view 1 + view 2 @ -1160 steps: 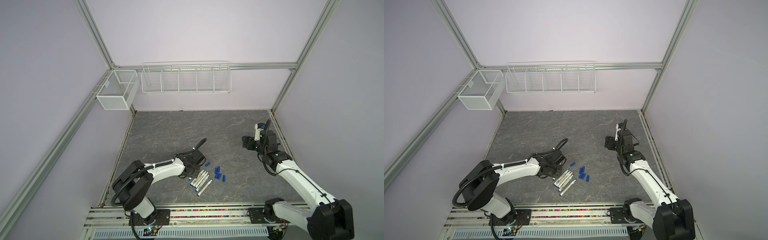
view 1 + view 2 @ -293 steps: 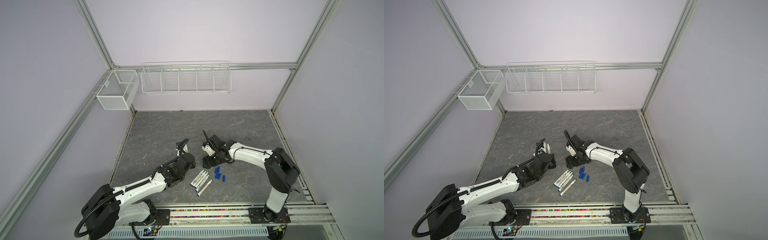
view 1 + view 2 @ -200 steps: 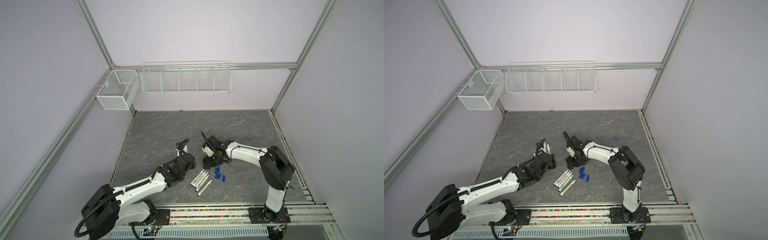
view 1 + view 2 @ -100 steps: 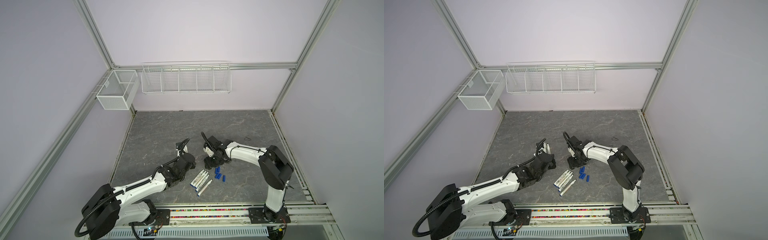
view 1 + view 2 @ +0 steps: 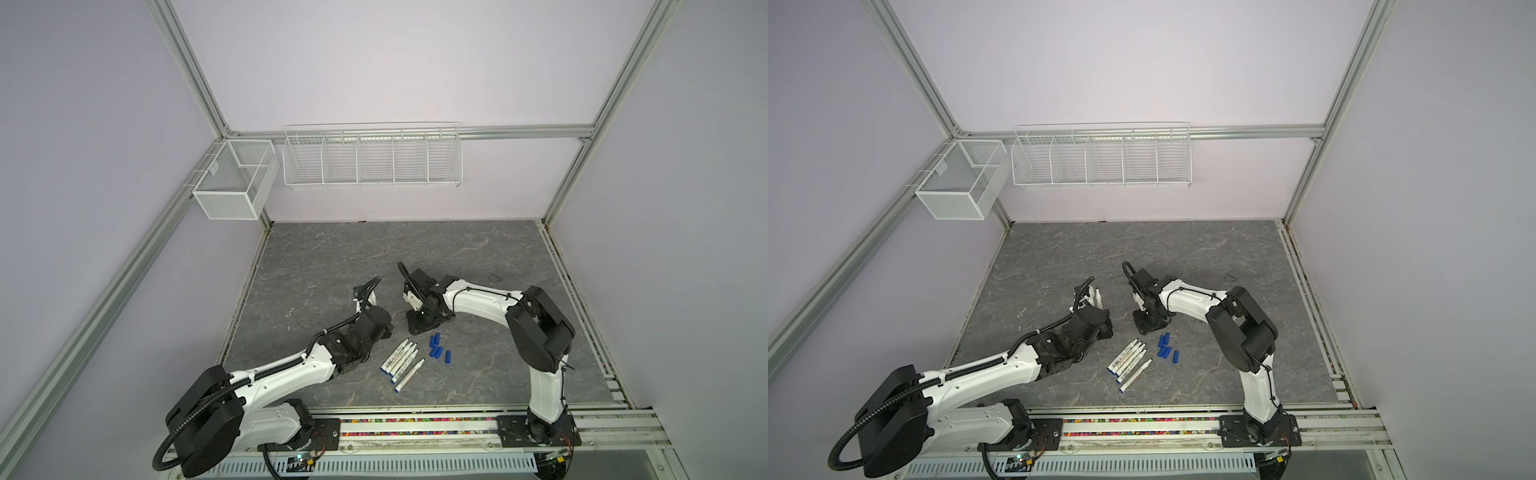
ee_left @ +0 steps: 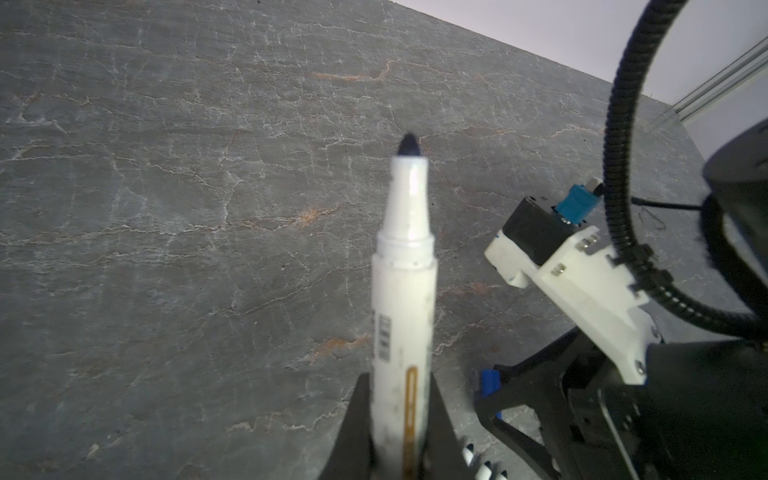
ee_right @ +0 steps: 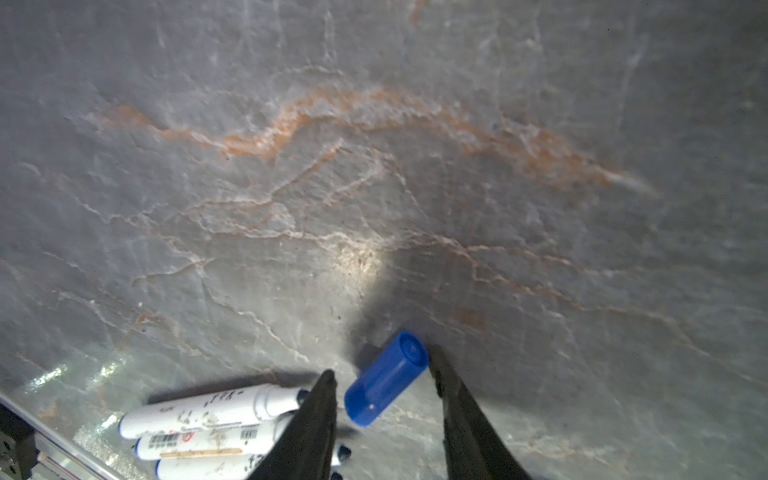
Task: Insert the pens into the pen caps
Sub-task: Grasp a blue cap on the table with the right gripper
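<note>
Right wrist view: right hand [image 7: 381, 362] has been narrowed around a blue pen cap [image 7: 384, 380] lying on the table [image 7: 374, 166], not yet clamped. A pen [image 6: 405, 311] is gripped by the left hand [image 6: 398, 380], so capping is judged next.

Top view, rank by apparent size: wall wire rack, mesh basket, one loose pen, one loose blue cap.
1. Wire rack
2. Mesh basket
3. Loose pen
4. Blue cap
Rack and basket hang higher, likely nearer the camera, which inflates them.
</note>
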Controlling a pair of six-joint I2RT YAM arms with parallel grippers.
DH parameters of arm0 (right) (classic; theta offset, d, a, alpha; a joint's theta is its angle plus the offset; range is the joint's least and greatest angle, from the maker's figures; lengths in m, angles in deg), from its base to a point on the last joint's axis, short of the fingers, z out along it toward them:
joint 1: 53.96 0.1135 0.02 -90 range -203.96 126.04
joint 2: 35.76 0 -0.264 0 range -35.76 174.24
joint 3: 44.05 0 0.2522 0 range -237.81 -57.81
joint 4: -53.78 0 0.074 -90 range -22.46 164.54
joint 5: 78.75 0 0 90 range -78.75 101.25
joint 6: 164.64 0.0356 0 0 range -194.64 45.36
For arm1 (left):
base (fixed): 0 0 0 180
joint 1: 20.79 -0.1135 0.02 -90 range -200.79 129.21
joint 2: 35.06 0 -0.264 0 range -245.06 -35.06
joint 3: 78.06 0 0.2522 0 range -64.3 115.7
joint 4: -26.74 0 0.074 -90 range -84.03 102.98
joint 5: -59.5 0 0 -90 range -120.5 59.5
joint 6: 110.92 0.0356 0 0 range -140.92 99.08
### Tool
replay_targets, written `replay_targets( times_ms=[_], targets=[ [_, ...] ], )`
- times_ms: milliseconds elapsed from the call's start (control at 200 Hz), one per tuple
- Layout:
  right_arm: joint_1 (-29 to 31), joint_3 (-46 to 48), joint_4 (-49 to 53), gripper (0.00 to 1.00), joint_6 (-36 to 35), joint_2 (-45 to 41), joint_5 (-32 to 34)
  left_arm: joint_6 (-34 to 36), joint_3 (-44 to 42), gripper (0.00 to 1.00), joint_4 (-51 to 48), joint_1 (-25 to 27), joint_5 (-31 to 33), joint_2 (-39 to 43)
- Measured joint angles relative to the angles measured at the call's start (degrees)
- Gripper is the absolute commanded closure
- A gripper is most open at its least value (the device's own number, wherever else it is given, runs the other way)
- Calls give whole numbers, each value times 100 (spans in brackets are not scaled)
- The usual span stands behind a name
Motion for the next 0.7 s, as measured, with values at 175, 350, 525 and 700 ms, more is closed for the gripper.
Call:
replay_targets(
  times_ms=[175, 350, 525, 700],
  targets=[
    [7, -203, 131, 66, 26, 146, 83, 11, 7, 100, -11, 0, -68, -59],
    [57, -431, 330, 70, 26, 293, 238, 22, 26, 100, -39, 0, -118, -94],
    [157, -708, 479, 76, 13, 474, 472, 39, 59, 100, -50, 0, -120, -122],
    [175, -730, 457, 84, 15, 494, 553, 44, 109, 100, -107, 0, -122, -122]
  ],
)
